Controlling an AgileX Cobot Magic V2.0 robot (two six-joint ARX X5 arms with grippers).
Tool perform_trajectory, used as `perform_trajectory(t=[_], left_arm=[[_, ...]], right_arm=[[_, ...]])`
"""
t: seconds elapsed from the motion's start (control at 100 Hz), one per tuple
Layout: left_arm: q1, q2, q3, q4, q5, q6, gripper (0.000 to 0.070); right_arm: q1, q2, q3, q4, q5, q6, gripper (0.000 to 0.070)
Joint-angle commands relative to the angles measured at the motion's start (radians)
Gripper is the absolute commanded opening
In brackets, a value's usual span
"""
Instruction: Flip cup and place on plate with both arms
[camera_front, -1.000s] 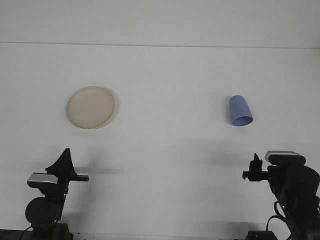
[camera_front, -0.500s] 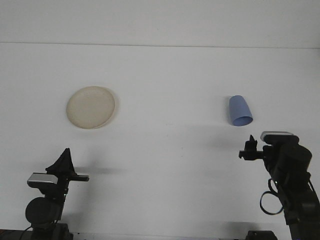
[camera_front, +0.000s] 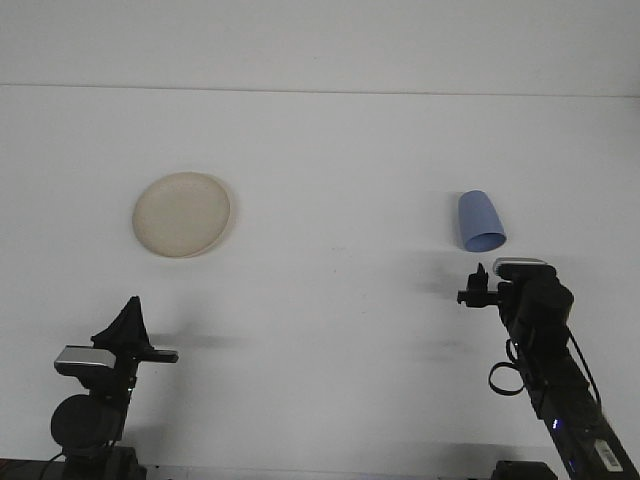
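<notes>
A plain white table (camera_front: 330, 330) fills the front view, its far edge meeting a pale wall along a faint line near the top. The right gripper (camera_front: 476, 291) hangs over the near right part of the table, its dark fingers pointing toward the far side and reading as a small black shape; whether they stand apart or together cannot be told from here. Behind it the black wrist and arm run back to the near right corner, a loop of cable hanging at the side. Just beyond the fingertips, not touching them, lies the blue cup (camera_front: 480, 222) on its side, its open mouth turned toward the near edge and its closed base toward the far edge. The left gripper (camera_front: 127, 326) is low at the near left corner, its dark tip pointing up above a grey wrist block; its fingers cannot be made out either. Well apart from the cup, toward the left edge of the table, lies the cream plate (camera_front: 182, 214), flat and bare.
</notes>
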Motion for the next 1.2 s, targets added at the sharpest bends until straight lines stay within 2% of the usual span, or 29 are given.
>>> perform_trajectory(t=[0.0, 0.14, 0.53, 0.94, 1.19], left_arm=[[0.002, -0.001, -0.019, 0.012, 0.003, 0.003, 0.0011], [0.002, -0.001, -0.019, 0.012, 0.003, 0.003, 0.0011], [0.002, -0.001, -0.019, 0.012, 0.003, 0.003, 0.0011], [0.002, -0.001, -0.019, 0.012, 0.003, 0.003, 0.0011], [0.002, -0.001, -0.019, 0.012, 0.003, 0.003, 0.0011]], right_arm=[[-0.014, 0.045, -0.003, 0.068, 0.000, -0.002, 0.0490], [-0.054, 0.152, -0.003, 0.178, -0.014, -0.013, 0.0490], [-0.145, 0.428, 0.019, 0.448, -0.152, -0.065, 0.0490], [-0.150, 0.584, 0.159, 0.482, -0.189, -0.107, 0.0490], [-0.152, 0.685, 0.243, 0.484, -0.240, -0.108, 0.0472]])
